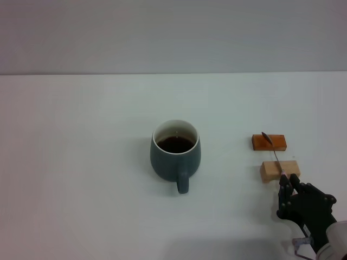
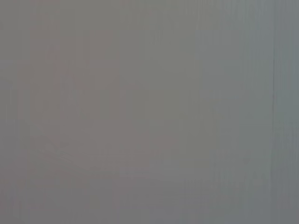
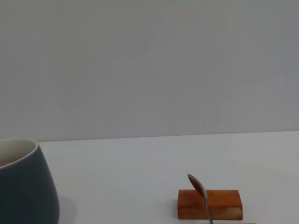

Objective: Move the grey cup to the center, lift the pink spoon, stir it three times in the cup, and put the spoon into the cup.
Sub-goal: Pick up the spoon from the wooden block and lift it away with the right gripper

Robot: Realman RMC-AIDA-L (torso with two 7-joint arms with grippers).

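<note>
You had the grey cup (image 1: 175, 153) already standing about mid-counter (image 1: 81, 162), handle turned toward the robot, so the step in hand was the lift of the pink spoon (image 1: 272, 151). The spoon lay bridged across two wooden blocks off to the robot's right: its bowl over the orange-brown block (image 1: 269, 142), its stem crossing the tan block (image 1: 279, 170), its pale handle end reaching into your right hand (image 1: 288, 183). Those fingers looked drawn together on the handle tip, though the contact itself was too small to confirm. To do it well, you wanted a firm pinch on the handle before rising, then a straight, level lift so the stem cleared both blocks without dragging them, and only after that a sweep across to the cup.

The cup held dark liquid, sitting well below the white inner rim, so gentle stirring should not have slopped over.

The left hand was nowhere to be seen; its wrist view gave only blank grey
</note>
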